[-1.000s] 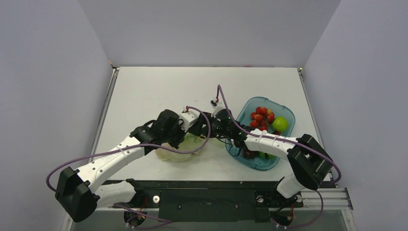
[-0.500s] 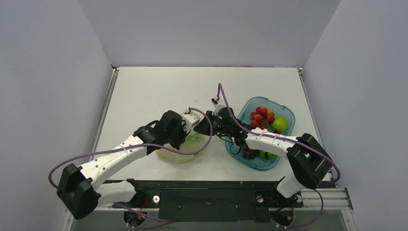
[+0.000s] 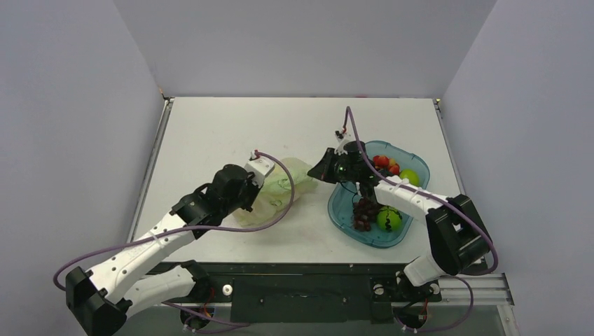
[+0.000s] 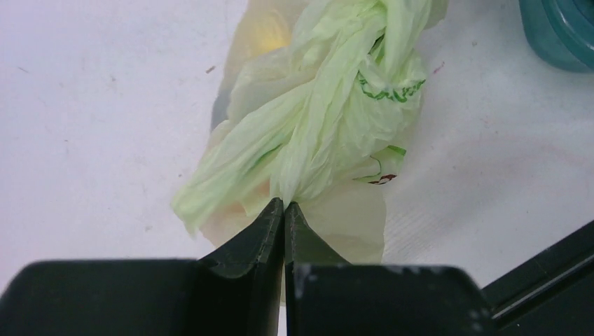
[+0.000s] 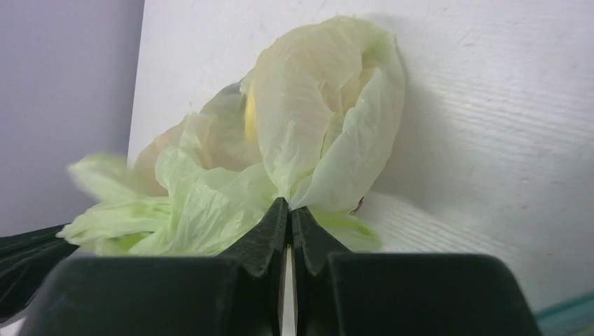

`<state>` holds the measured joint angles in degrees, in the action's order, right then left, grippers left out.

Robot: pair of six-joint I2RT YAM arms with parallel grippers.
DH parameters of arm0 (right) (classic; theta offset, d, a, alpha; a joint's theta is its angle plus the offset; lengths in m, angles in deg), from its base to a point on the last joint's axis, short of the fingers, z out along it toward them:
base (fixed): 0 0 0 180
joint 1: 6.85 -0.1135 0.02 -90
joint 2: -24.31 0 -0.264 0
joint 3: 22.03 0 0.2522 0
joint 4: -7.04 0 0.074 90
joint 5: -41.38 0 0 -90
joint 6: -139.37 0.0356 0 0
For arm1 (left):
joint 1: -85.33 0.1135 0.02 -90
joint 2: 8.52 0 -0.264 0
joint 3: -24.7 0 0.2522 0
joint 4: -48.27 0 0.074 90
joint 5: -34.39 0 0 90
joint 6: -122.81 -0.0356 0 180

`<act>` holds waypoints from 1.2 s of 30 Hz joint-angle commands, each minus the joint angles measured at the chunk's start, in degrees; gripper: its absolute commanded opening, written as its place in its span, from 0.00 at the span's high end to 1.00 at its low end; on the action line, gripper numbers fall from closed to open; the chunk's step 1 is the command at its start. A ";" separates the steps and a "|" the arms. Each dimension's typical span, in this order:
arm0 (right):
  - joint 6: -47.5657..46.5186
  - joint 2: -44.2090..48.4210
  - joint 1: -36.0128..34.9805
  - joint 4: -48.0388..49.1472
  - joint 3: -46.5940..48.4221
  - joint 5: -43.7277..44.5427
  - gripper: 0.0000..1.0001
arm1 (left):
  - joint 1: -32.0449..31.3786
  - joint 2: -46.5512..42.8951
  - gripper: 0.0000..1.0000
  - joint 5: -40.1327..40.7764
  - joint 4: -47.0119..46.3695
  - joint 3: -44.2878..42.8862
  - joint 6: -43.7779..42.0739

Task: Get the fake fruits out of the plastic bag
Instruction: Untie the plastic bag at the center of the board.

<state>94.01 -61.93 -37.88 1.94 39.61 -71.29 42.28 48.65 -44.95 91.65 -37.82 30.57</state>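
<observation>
The pale-green plastic bag (image 3: 284, 187) lies crumpled on the table between my two grippers. My left gripper (image 3: 258, 190) is shut on a bunched fold at its near end (image 4: 284, 204). My right gripper (image 3: 320, 171) is shut on the bag's thin edge at the end by the tray (image 5: 289, 204). The film is twisted into a rope in the left wrist view (image 4: 329, 112). It balloons into a rounded pouch in the right wrist view (image 5: 315, 119). The fake fruits are hidden inside; only a yellow patch (image 5: 250, 115) shows through the film.
A blue tray (image 3: 333, 207) stands right of the bag under my right forearm. It holds a dark purple grape bunch (image 3: 363, 213), a round green fruit (image 3: 389, 219), another green fruit (image 3: 410, 176) and a small red cluster (image 3: 383, 162). Walls enclose the table.
My right gripper has shut on the bag and drawn back toward the tray. My left arm has risen a little, and the bag is now drawn out between the two.
</observation>
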 commanded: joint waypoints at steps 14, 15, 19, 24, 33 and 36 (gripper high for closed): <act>-10.45 -5.86 4.19 -13.58 18.88 -8.29 1.00 | 0.02 -12.84 1.00 11.29 -9.12 5.28 4.91; -11.18 -7.45 3.77 -14.40 20.29 -9.06 1.00 | 0.00 -11.50 1.00 10.38 -8.75 5.18 6.12; -10.33 -10.60 1.69 -13.14 20.37 -11.42 1.00 | -0.01 -6.81 0.95 6.02 -7.93 6.15 15.92; -10.27 -10.44 -0.23 -17.38 19.64 -11.01 1.00 | -0.05 -4.89 0.64 2.84 -0.73 3.33 23.87; -5.32 -9.53 0.37 -23.69 23.15 -14.70 1.00 | 0.01 -2.64 0.46 0.13 9.71 -6.38 32.16; -6.45 -10.32 0.15 -26.03 25.59 -15.72 1.00 | -0.01 -0.95 0.46 -1.50 10.46 -9.15 34.12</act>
<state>87.74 -73.52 -37.42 -21.58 60.33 -83.86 42.28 45.81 -43.79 100.00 -42.14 59.66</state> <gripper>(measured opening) 0.004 0.535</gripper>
